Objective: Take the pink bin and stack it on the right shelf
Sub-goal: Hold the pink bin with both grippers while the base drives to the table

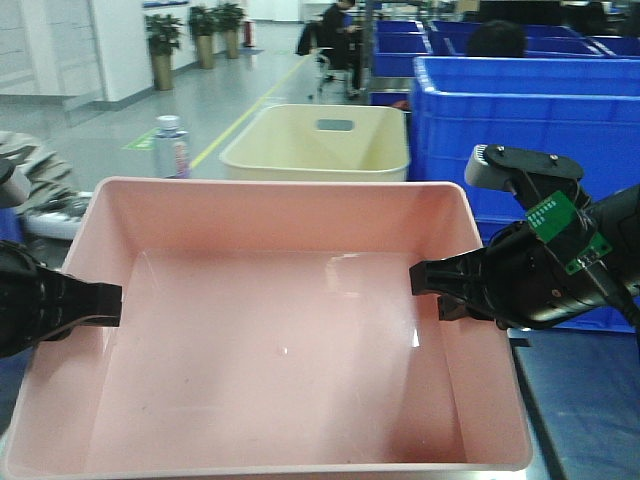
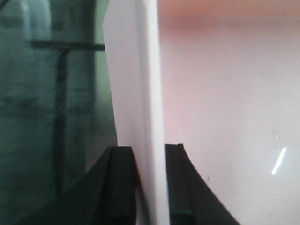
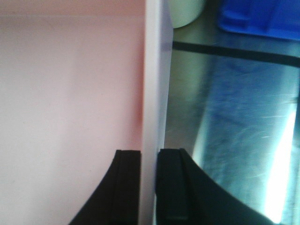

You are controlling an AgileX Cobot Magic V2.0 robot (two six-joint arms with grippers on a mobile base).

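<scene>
- The pink bin [image 1: 280, 330] is lying open side up in the lower middle of the front view, between the two arms.
- The left hand [image 1: 108, 305] is clamping the bin's left wall. In the left wrist view its black fingers [image 2: 119, 183] are sitting one on each side of the pale rim.
- The right hand [image 1: 428, 283] is pinching the right wall in the same way, with one finger inside the bin and one outside.
- A dark, glossy floor is showing just beside the bin's right wall and is mirroring blue. I cannot tell whether the bin is resting on it or hanging above it.
- A taller cream bin [image 1: 320, 145] is standing just behind the pink one.
- Blue crates [image 1: 520, 110] are standing behind and to the right.
- A bottle [image 1: 172, 145] is standing at the back left.
</scene>
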